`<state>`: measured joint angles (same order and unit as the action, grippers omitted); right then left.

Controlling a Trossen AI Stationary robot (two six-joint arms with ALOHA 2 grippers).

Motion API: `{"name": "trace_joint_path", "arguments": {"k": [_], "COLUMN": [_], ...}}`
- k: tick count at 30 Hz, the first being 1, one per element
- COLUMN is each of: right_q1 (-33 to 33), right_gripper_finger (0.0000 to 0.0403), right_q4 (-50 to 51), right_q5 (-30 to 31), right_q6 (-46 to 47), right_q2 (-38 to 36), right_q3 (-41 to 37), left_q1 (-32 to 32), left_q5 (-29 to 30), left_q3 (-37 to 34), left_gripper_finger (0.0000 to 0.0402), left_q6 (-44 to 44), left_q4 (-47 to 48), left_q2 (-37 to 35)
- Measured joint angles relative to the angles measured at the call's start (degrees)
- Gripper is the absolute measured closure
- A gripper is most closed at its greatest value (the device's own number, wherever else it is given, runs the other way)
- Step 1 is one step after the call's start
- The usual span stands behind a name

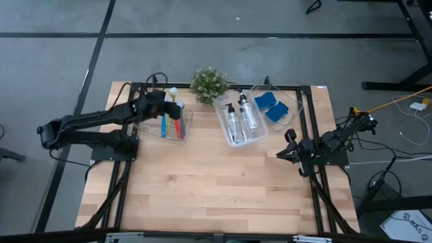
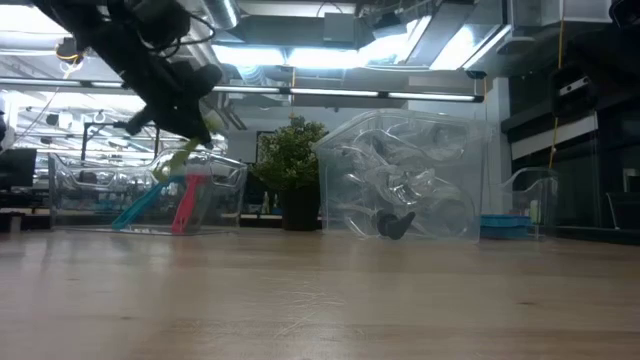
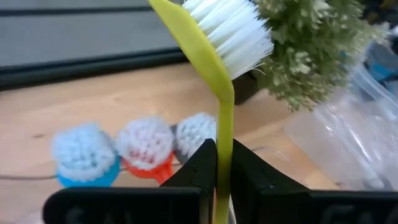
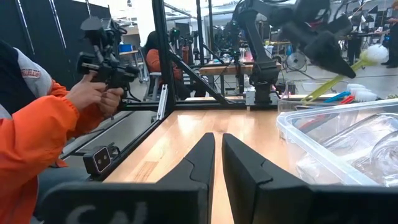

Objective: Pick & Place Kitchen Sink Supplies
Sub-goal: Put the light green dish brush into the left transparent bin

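My left gripper (image 3: 224, 152) is shut on a yellow-green dish brush (image 3: 225, 118) with white bristles (image 3: 231, 31). It holds the brush above the left clear bin (image 1: 187, 116). In that bin lie a blue brush (image 1: 163, 125), a red brush (image 1: 179, 128) and a grey one (image 3: 196, 134). The middle bin (image 1: 228, 138) holds two clear pump bottles (image 1: 241, 115). Blue sponges (image 1: 271, 104) lie in the right bin. My right gripper (image 1: 285, 151) waits shut at the table's right side, holding nothing. My left gripper pinches the brush's thin handle (image 3: 224, 163) between its two fingers, which lie across the handle. The bristle head sticks out beside the fingertips and slants upward. The brush is lifted over the left bin; its lower handle end (image 2: 170, 165) slants down toward the bin.
A small green potted plant (image 1: 208, 84) stands at the far edge between the left and middle bins. Bare wooden tabletop (image 1: 216, 182) fills the near half. A person in an orange sleeve (image 4: 43, 130) shows beyond the table in the right wrist view.
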<state>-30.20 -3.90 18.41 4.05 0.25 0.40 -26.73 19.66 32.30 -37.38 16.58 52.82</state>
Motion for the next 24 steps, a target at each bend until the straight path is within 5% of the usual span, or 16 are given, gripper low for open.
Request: {"name": "trace_joint_path", "arguments": {"k": [10, 24], "right_q1": [0.0, 0.0], "right_gripper_finger": [0.0370, 0.0370], "right_q4": [0.0, 0.0], "right_q5": [0.0, 0.0], "right_q6": [0.0, 0.0], "right_q2": [0.0, 0.0], "right_q3": [0.0, 0.0], "left_q1": [-7.9, -5.1], "left_q5": [-14.3, -6.4], "left_q3": [-5.4, -6.0], "left_gripper_finger": [0.0380, 0.0313], "left_q6": [0.7, -7.0], "left_q4": [-4.1, -1.8], "left_q2": [-0.1, -0.3]}}
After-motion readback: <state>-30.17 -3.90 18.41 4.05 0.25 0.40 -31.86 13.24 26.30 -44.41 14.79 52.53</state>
